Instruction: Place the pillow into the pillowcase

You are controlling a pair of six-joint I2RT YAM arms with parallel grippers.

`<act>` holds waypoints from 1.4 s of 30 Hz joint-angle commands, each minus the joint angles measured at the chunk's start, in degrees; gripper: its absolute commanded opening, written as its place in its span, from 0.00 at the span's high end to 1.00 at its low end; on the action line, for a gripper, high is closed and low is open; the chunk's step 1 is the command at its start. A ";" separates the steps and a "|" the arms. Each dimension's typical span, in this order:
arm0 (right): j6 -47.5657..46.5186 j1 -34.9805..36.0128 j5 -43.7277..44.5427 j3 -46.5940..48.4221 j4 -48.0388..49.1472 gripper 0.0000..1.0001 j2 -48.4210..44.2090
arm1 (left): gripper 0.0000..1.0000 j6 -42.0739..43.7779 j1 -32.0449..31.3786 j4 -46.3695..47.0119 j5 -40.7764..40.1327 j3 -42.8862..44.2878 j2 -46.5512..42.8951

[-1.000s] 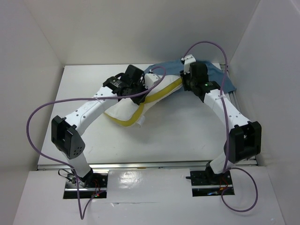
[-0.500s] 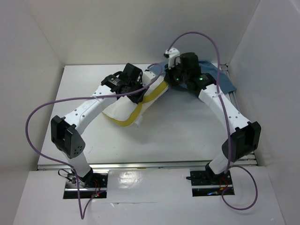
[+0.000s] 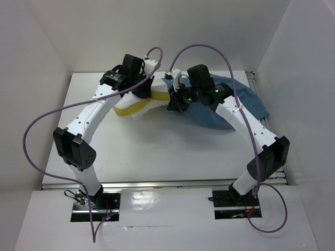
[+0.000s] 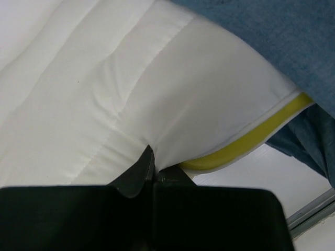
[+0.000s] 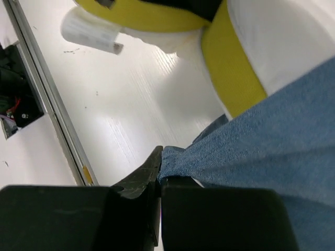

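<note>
left fingers (image 4: 137, 173) tight on pillow (image 4: 99, 94) — right fingers (image 5: 142, 177) on pillowcase (image 5: 261, 138) edge

surface: white table (image 3: 172, 151) | lying on it: blue pillowcase (image 3: 207, 116), far right | pillow (image 3: 137, 107), far centre-left

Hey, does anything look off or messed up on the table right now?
Nothing looks damaged or spilled. The pillow is bunched where the left gripper pinches it. The wrinkled pillowcase, its edge pinched by the right gripper, drapes over only one corner of the pillow. That looks normal for cloth being handled.
</note>
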 commanded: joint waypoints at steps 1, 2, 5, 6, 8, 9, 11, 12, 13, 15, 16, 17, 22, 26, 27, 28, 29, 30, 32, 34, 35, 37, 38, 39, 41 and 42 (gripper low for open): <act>0.61 2.05 -6.23 5.15 3.23 1.00 0.61 | 1.00 -3.96 -0.32 8.75 3.02 2.57 -0.79; 0.61 2.05 -5.27 5.95 4.55 1.00 2.53 | 1.00 -3.97 -0.32 8.75 3.03 2.57 -0.79; 1.83 2.05 -4.12 10.16 6.48 1.00 6.06 | 1.00 -4.58 -0.32 8.75 4.34 2.57 -0.79; 2.62 2.05 -4.12 11.30 6.49 1.00 8.25 | 1.00 -4.58 -0.32 8.75 4.35 2.57 -0.79; 3.68 2.57 -5.16 14.64 7.20 1.00 10.10 | 1.00 -5.20 -0.32 8.75 5.48 3.18 -0.79; 4.29 3.36 -5.87 15.52 7.20 1.00 11.50 | 1.00 -5.98 -0.32 8.75 5.49 3.18 -0.79; 4.30 4.85 -5.88 17.73 7.20 1.00 12.57 | 1.00 -5.99 -0.32 8.75 6.54 3.71 -0.26; 4.30 6.34 -6.49 17.73 7.20 1.00 13.18 | 1.00 -6.51 -0.32 8.75 6.54 3.71 -0.26; 4.30 7.05 -6.49 18.43 7.20 1.00 13.19 | 1.00 -6.52 -0.32 8.75 6.54 3.71 -0.26; 4.30 8.46 -6.49 18.43 7.72 1.00 13.19 | 1.00 -7.05 -0.32 8.75 7.07 3.71 -0.26; 4.30 9.25 -6.49 18.43 7.72 1.00 13.19 | 1.00 -7.05 -0.32 9.27 7.07 3.71 -0.26; 4.30 9.26 -7.10 18.43 7.72 1.00 13.71 | 1.00 -7.05 -0.32 9.28 7.07 3.71 -0.26; 2.89 9.78 -6.68 19.83 6.32 1.00 13.11 | 1.00 -7.66 -0.32 9.28 7.60 1.78 -0.79; 0.70 8.03 -0.35 17.58 5.52 0.45 7.76 | 1.00 -7.05 -0.32 9.28 7.08 -4.61 -3.77; 0.69 7.07 0.18 15.64 6.83 0.36 5.74 | 1.00 -6.52 -0.32 9.28 7.07 -6.29 -4.48; 0.69 5.23 2.71 13.27 11.02 0.30 0.93 | 1.00 -6.52 -0.32 9.28 7.07 -10.23 -6.22; 1.30 4.43 7.00 8.64 15.41 0.25 -3.64 | 1.00 -5.91 -0.32 9.80 7.07 -12.44 -7.28; 1.31 4.42 7.04 6.68 15.46 0.25 -3.69 | 1.00 -5.90 -0.32 9.80 7.07 -14.72 -8.34; 1.31 3.72 12.30 3.51 19.93 0.25 -8.33 | 1.00 -4.68 -0.32 11.55 6.55 -21.73 -12.02; 1.31 2.85 17.21 2.88 22.39 0.25 -10.79 | 1.00 -3.36 -0.84 12.18 5.93 -25.89 -14.32; 1.31 2.84 18.46 2.88 22.40 0.25 -10.80 | 1.00 -2.83 -1.46 12.18 4.80 -29.04 -15.11; 1.31 1.09 21.27 2.88 22.92 0.25 -10.81 | 1.00 -1.61 -2.16 12.79 4.26 -31.70 -17.22; 1.31 0.39 21.80 2.88 22.93 0.25 -10.81 | 1.00 -0.64 -2.17 12.79 4.87 -32.84 -17.75; 1.31 -0.40 21.81 2.27 22.06 0.25 -10.02 | 1.00 0.50 -3.12 12.01 5.39 -34.59 -18.54; 2.53 -3.29 21.55 3.04 19.26 0.25 -6.96 | 0.66 4.28 -5.49 11.39 5.40 -36.45 -19.41; 3.15 -4.09 21.54 4.79 17.84 0.25 -5.46 | 0.57 5.25 -6.46 11.38 3.75 -38.28 -20.12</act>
